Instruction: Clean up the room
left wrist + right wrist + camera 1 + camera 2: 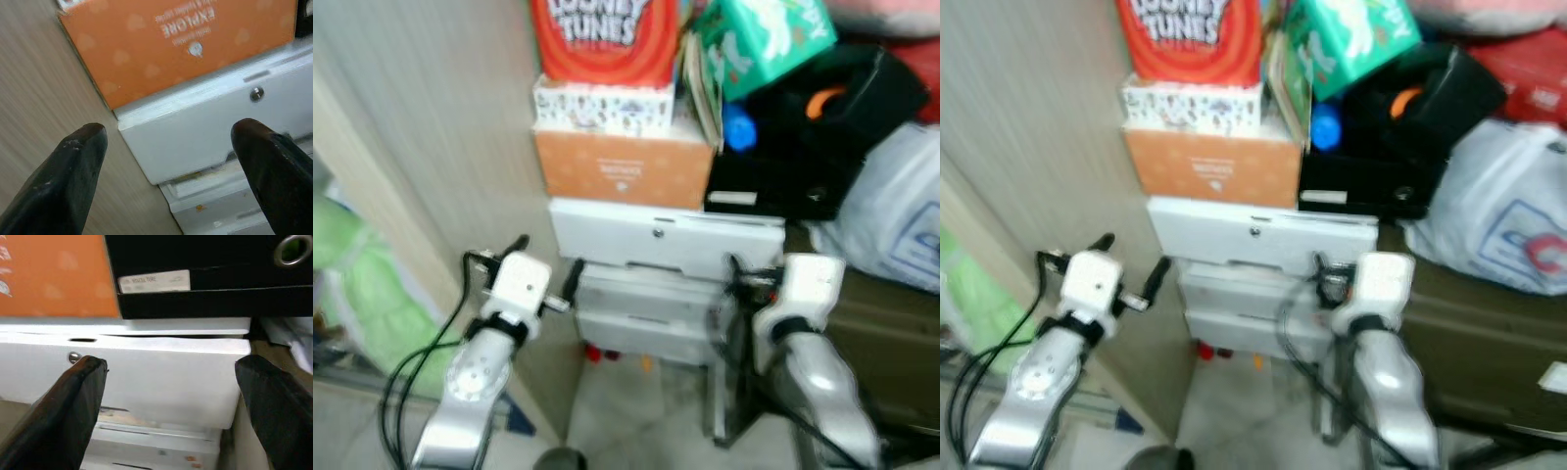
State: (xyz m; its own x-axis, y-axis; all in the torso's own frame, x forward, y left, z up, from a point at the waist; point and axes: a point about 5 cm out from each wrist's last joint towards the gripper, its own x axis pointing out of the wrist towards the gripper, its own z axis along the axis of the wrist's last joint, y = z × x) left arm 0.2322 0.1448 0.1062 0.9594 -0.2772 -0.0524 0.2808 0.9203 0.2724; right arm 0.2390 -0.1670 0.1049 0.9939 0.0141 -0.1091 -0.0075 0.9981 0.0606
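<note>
Evidently the step in hand is two-armed work at the top drawer of the white cabinet (666, 240) at the foot of the stack. The left gripper (546, 266) hovers just short of the drawer's left end, its fingers spread wide with nothing between them. The right gripper (171, 396) stands before the drawer's right end, equally wide apart and empty; its left finger (73, 406) lies close below the small metal stud (74, 356).

To do this well, both grippers should probably advance level and together, closing on the two ends at the same height, since the cabinet carries the orange box (625, 168), the patterned box (604, 106) and the red Looney Tunes box (604, 37) above, with the black box (205, 274) also resting on it. A tilt could spill the pile; clearing the upper boxes first may be safer.

The drawer sits above others in the cabinet, its long axis running across from one gripper to the other, its broad front face turned toward the robot.
</note>
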